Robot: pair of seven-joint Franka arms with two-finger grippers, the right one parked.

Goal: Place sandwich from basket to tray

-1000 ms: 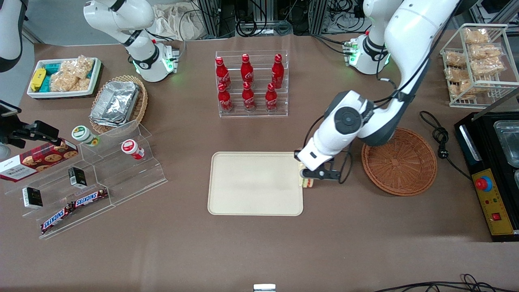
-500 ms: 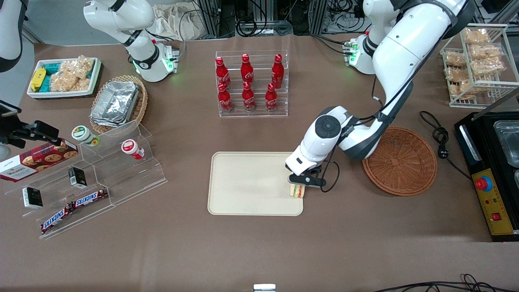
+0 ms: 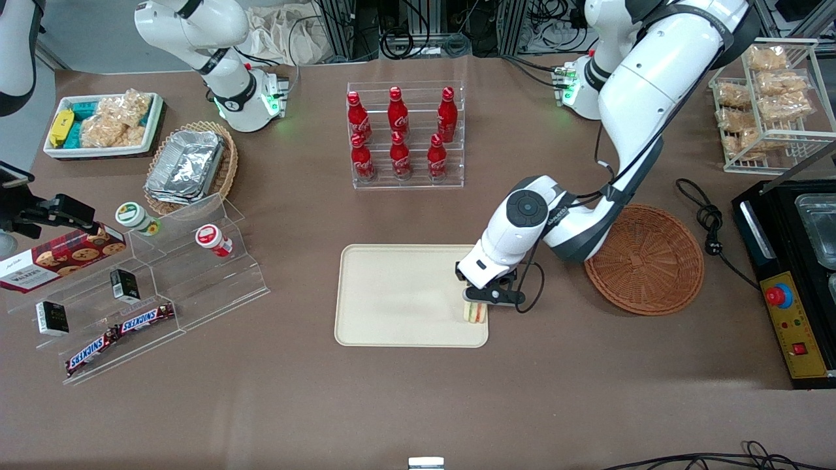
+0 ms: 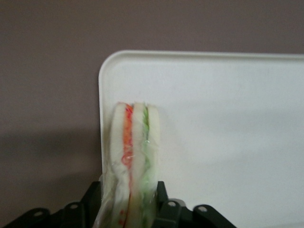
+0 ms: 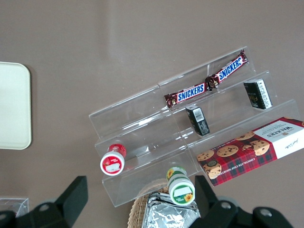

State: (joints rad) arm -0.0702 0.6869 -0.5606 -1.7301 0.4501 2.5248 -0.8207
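Observation:
My left gripper [image 3: 476, 305] is shut on the sandwich [image 3: 475, 313], a wedge of white bread in clear wrap with green and orange-red layers. It holds the wedge over the edge of the cream-beige tray [image 3: 398, 297] nearest the basket, at the corner closer to the front camera. In the left wrist view the sandwich [image 4: 134, 152] stands on edge between the black fingers [image 4: 160, 195] of the gripper [image 4: 128, 202], just inside the tray's rim [image 4: 190, 54]. The reddish-brown wicker basket [image 3: 643, 260] sits beside the tray toward the working arm's end, with nothing in it.
A clear rack of red cola bottles [image 3: 405, 134] stands farther from the front camera than the tray. A clear stepped stand [image 3: 150, 287] with snacks lies toward the parked arm's end. A black appliance [image 3: 793, 274] and a wire rack [image 3: 771, 98] stand toward the working arm's end.
The left gripper has carried the sandwich from just outside the tray's edge to over the tray's corner, and lowered it a little.

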